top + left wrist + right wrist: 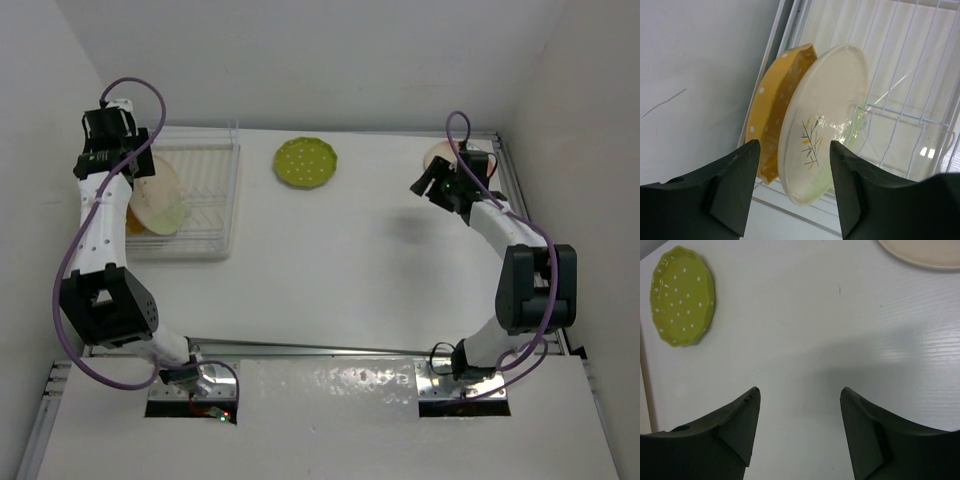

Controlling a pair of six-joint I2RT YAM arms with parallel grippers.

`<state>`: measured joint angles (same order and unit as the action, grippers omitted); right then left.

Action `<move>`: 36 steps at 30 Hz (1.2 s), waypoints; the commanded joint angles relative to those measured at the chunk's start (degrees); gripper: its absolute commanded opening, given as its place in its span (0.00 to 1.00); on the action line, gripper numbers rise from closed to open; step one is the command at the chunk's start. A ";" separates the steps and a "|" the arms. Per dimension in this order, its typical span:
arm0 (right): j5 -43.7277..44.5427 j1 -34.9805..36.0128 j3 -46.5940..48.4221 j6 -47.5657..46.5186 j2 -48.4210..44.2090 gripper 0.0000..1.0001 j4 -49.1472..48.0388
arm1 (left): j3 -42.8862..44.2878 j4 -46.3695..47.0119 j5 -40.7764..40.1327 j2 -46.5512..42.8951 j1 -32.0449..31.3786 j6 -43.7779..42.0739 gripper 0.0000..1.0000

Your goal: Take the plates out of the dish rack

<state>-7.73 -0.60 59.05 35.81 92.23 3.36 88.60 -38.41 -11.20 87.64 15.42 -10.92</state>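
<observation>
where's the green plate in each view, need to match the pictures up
top external: green plate lies flat at upper middle, right of the dish rack.
left wrist: not in it; only the rack and two standing plates show.
right wrist: upper left corner, lying flat.
shared landmark: the pale plate at far right in the top view is the one cut off at the right wrist view's top right edge.

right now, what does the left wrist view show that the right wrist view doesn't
Only left wrist: the orange-yellow dotted plate and the twig-patterned cream plate, standing on edge in the dish rack, ahead of the left gripper. Only right wrist: the lime green dotted plate lying flat on the table, a pale plate cut off at the top edge, the right gripper. Both: an open gripper holding nothing.
</observation>
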 commanded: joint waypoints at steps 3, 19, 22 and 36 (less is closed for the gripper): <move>-0.62 0.16 2.04 -0.74 -0.03 0.64 -0.10 | -2.46 4.13 -4.00 -1.24 -0.30 -0.77 0.55; -0.27 0.16 0.63 -2.32 -1.43 0.65 1.30 | -5.72 5.72 -5.32 3.68 1.27 1.07 0.40; -0.18 0.16 0.37 -2.42 -1.61 0.65 1.30 | -5.63 4.93 -3.31 4.03 2.07 1.51 0.41; -0.54 0.16 0.02 -1.89 -3.10 0.65 1.39 | 3.15 -4.30 27.19 7.20 9.63 4.41 0.00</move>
<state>-8.08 -0.60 59.02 34.46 91.96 5.30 88.36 -43.68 11.29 94.96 24.47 -8.97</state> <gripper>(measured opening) 0.647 0.172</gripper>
